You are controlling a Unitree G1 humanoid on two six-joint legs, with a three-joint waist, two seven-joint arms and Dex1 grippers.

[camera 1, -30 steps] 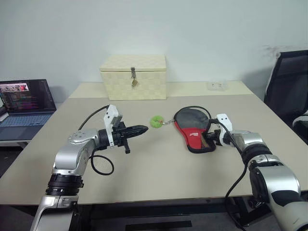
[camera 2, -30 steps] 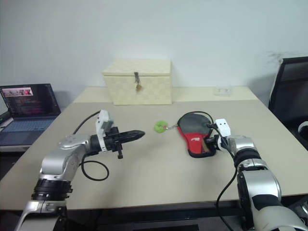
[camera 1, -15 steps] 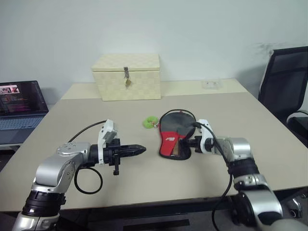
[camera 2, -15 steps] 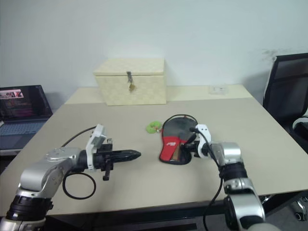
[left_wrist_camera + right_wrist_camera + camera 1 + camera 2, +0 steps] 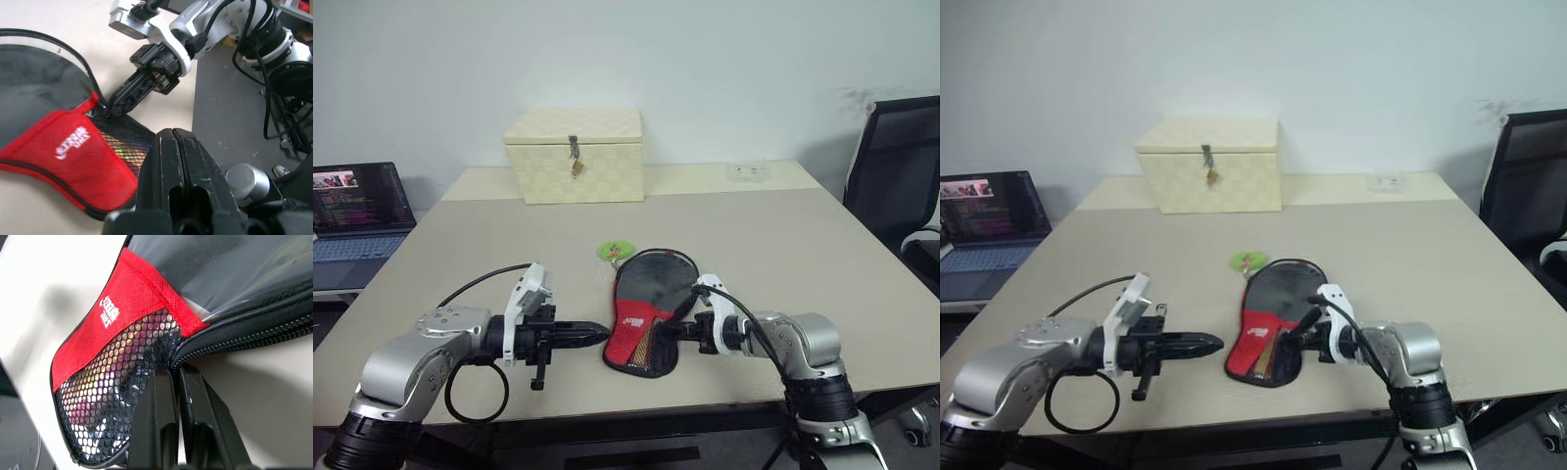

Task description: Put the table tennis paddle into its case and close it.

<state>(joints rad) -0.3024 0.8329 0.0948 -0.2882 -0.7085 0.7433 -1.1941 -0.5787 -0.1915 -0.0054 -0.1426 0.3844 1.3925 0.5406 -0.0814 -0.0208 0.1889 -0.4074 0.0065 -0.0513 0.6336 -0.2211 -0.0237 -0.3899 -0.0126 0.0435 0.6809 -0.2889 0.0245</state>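
From the head, the case (image 5: 644, 313) lies flat between the grippers, the right gripper (image 5: 680, 331) pinching its edge. The left wrist view shows the left gripper (image 5: 172, 147) closed on nothing, just short of the case's mesh corner. The right wrist view shows the right fingers (image 5: 156, 431) clamped on the zipper seam beside the mesh.

A cream woven box (image 5: 575, 155) with a metal latch stood at the table's (image 5: 783, 235) far side; an open laptop (image 5: 357, 211) sat off left; black chair (image 5: 891, 166) right; small green object (image 5: 616, 251) mid-table.
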